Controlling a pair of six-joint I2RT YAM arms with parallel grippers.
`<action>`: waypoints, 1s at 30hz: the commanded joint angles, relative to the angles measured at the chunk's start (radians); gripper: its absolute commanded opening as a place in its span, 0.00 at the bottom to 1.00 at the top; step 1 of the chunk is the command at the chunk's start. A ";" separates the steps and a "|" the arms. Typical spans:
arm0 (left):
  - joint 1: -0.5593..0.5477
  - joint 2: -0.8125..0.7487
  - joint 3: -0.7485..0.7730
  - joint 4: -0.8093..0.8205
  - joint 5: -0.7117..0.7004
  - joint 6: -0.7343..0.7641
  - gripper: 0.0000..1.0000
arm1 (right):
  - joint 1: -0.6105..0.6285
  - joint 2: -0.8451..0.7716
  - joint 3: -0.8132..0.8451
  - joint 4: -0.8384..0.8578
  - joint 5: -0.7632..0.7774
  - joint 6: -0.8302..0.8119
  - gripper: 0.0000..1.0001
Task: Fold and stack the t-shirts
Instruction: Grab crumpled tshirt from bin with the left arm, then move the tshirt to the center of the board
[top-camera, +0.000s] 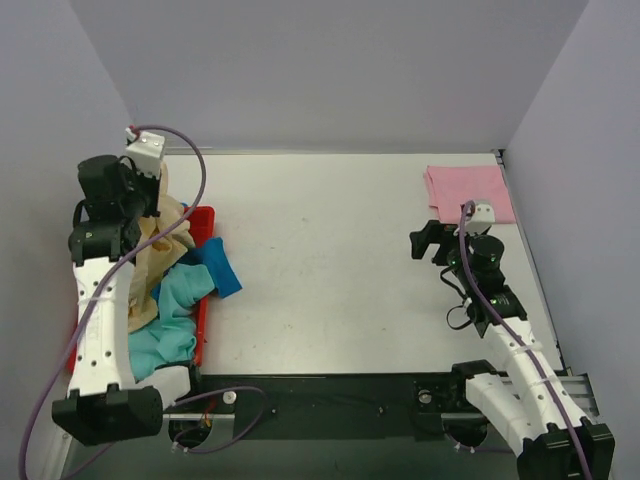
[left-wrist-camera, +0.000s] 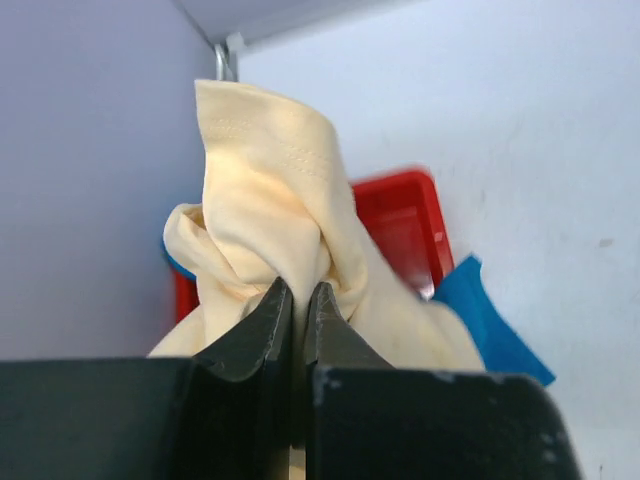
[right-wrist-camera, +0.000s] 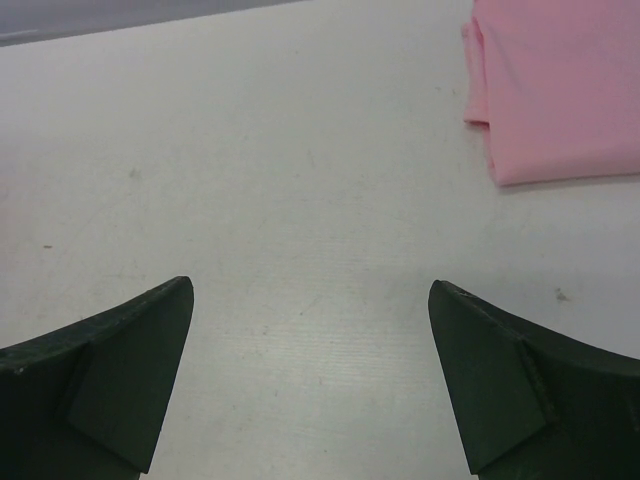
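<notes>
My left gripper (left-wrist-camera: 298, 290) is shut on a bunched fold of the pale beige t-shirt (left-wrist-camera: 270, 180), which hangs lifted above the red tray (left-wrist-camera: 400, 220). In the top view the beige t-shirt (top-camera: 165, 235) rises from the pile at the far left. A bright blue t-shirt (top-camera: 218, 265) and a light teal t-shirt (top-camera: 178, 305) spill over the tray's right side. The pink t-shirt (top-camera: 468, 192) lies folded flat at the back right. My right gripper (top-camera: 425, 243) is open over bare table, just in front of the pink t-shirt (right-wrist-camera: 560, 90), holding nothing.
The red tray (top-camera: 205, 215) sits against the left wall. Walls close in the table on the left, back and right. White tabletop (top-camera: 330, 270) stretches between the tray and the right arm. The blue t-shirt (left-wrist-camera: 490, 320) pokes out right of the tray.
</notes>
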 joint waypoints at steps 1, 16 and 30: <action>-0.031 -0.102 0.233 -0.014 0.144 0.026 0.00 | 0.076 0.005 0.097 0.018 -0.024 -0.059 0.98; -0.555 0.143 0.572 -0.178 0.316 -0.017 0.00 | 0.110 0.150 0.387 -0.183 -0.306 -0.066 1.00; -0.675 0.821 0.791 -0.064 0.430 -0.283 0.00 | 0.056 0.221 0.459 -0.499 -0.213 -0.128 0.99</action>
